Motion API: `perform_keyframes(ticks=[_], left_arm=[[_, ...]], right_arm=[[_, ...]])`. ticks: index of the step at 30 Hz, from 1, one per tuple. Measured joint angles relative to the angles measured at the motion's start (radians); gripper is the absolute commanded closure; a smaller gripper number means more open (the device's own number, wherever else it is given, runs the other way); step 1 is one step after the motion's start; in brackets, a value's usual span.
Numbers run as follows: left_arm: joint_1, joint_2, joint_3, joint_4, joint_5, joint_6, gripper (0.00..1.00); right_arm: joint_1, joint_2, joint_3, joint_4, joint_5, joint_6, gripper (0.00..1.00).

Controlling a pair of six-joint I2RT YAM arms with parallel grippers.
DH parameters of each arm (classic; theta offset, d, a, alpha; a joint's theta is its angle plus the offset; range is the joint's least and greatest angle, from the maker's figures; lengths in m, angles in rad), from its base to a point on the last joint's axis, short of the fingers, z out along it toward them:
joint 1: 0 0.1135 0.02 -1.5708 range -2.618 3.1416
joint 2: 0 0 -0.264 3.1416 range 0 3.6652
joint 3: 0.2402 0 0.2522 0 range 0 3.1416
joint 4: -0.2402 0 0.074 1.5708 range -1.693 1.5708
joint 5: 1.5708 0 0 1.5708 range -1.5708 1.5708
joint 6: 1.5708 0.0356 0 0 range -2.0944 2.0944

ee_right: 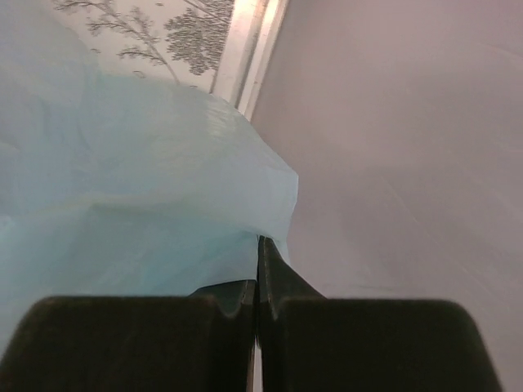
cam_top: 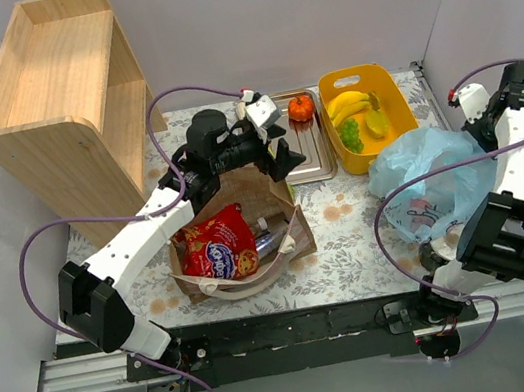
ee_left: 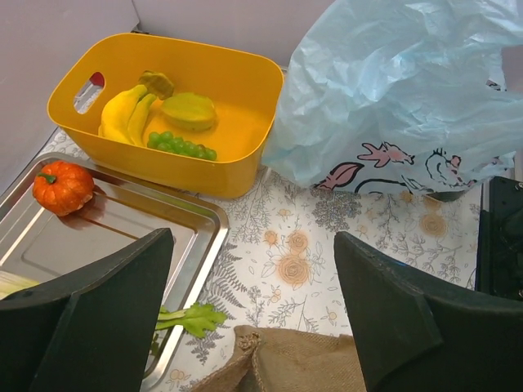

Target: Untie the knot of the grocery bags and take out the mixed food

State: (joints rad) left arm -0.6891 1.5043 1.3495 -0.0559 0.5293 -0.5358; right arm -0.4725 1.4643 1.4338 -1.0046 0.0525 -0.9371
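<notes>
The light-blue plastic bag (cam_top: 424, 180) lies at the right of the table, and I see no knot on it. My right gripper (cam_top: 469, 127) is shut on a fold of its film at the bag's far right edge (ee_right: 260, 245). The brown bag (cam_top: 243, 250) lies open at the centre with the red crisp packet (cam_top: 218, 247) inside. My left gripper (cam_top: 280, 155) is open and empty above the brown bag's far rim (ee_left: 286, 363) and the tray's corner. The orange pumpkin (cam_top: 300, 108) sits on the steel tray (ee_left: 122, 237). A green leek leaf (ee_left: 184, 317) lies by the tray's edge.
A yellow tub (cam_top: 372, 126) with bananas (ee_left: 122, 114) and green grapes (ee_left: 180, 145) stands at the back right, touching the blue bag. A wooden shelf (cam_top: 62, 99) stands at the back left. Grey walls close in both sides.
</notes>
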Motion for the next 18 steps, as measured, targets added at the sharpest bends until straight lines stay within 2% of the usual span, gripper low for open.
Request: perform_keyframes(ticks=[1,4,6,7,10,11,15,18], left_arm=[[0.0,0.0,0.0,0.0,-0.001,0.0,0.19],[0.0,-0.001,0.0,-0.005,-0.003,0.005,0.16],[0.0,-0.003,0.002,-0.023,-0.012,0.018,0.14],[0.0,-0.005,0.002,-0.032,-0.019,0.024,0.14],[0.0,-0.021,0.005,-0.08,-0.084,0.039,0.13],[0.0,-0.027,0.011,-0.103,-0.119,0.04,0.12],[0.016,-0.058,0.043,-0.147,-0.283,0.049,0.07],[0.052,-0.085,0.07,-0.165,-0.402,0.08,0.05]], right_arm=[[-0.004,0.001,0.003,0.009,0.016,0.01,0.92],[-0.005,0.001,0.032,0.024,0.03,0.038,0.48],[-0.005,0.012,0.114,-0.016,-0.026,0.049,0.37],[-0.005,0.016,0.158,-0.028,-0.053,0.061,0.26],[-0.004,0.021,0.368,-0.058,-0.228,0.102,0.13],[-0.002,0.006,0.413,-0.042,-0.29,0.12,0.11],[0.024,-0.132,0.417,0.077,-0.524,0.249,0.09],[0.173,-0.232,0.381,0.153,-0.645,0.338,0.12]])
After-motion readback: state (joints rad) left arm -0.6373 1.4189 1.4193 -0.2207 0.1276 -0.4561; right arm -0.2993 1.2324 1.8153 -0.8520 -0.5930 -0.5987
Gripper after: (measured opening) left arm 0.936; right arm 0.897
